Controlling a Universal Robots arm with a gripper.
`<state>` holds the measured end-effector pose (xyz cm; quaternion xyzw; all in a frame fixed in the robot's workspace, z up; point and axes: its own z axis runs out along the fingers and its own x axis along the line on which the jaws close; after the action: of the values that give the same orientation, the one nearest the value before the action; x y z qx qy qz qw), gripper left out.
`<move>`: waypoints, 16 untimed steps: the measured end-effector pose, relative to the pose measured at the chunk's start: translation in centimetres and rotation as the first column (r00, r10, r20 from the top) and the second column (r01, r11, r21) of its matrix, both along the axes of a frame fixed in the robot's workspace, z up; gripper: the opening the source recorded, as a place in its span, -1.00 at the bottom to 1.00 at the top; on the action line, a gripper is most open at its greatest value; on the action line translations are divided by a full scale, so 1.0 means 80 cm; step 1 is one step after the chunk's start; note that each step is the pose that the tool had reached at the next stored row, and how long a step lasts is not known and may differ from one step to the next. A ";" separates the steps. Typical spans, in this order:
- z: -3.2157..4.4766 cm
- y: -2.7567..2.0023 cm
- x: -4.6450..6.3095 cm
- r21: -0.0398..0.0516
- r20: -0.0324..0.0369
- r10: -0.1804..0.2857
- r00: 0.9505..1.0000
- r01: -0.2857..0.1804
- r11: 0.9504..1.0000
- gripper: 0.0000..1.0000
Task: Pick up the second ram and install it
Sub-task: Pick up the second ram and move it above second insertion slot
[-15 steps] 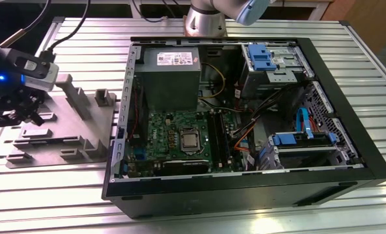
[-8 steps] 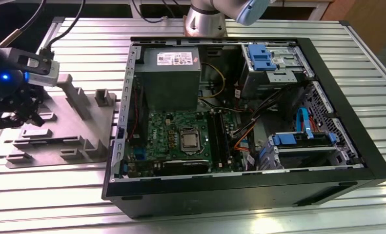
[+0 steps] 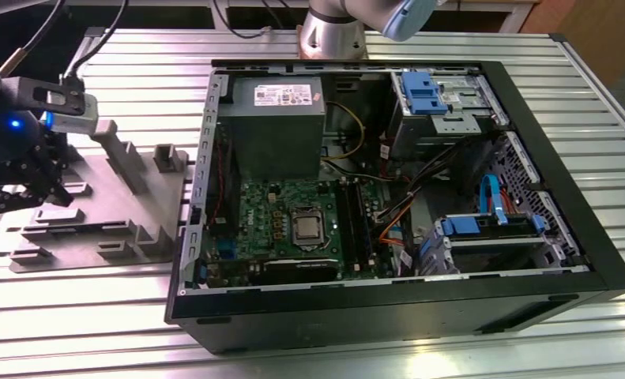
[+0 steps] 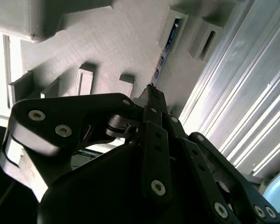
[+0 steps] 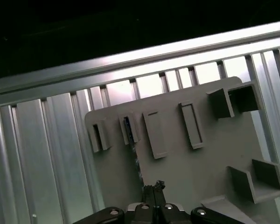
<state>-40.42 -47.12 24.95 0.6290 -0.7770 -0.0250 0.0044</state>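
1. In the exterior view, a grey fixture plate (image 3: 133,213) is seen lying on the slatted metal table (image 3: 80,316), near the table's edge at the exterior view's left. An open computer case (image 3: 565,260) is set just beside the plate, at the middle of the table, with the motherboard (image 3: 280,213) exposed inside. The gripper (image 3: 40,193) is held low over the plate's outer edge, the one away from the case. The memory stick cannot be made out from here.

2. In the second wrist view, the second ram (image 4: 164,49) is seen edge-on as a thin dark line. It stands in a slotted block of the fixture plate (image 4: 121,42), close to the plate's edge along the table slats (image 4: 238,93). The gripper (image 4: 151,95) is drawn narrow, and its tips are pinched on the near end of the stick.

3. In the first wrist view, the second ram (image 5: 135,158) is shown running from the second block of a row along the edge of the fixture plate (image 5: 214,149) to the gripper (image 5: 152,189). The fingers are closed on it with almost no gap. The table (image 5: 51,149) is seen beyond the plate's edge.
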 end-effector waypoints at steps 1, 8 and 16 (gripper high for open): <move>-0.0007 0.0000 0.000 0.000 0.000 0.018 1.000 -0.018 1.000 -0.80; -0.0056 0.0000 0.000 0.000 0.000 0.145 0.990 -0.145 0.990 -0.80; -0.0070 0.0000 0.000 0.000 0.001 0.184 0.983 -0.184 0.983 -0.80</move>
<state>-40.44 -47.12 24.40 0.6982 -0.7154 -0.0242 0.0063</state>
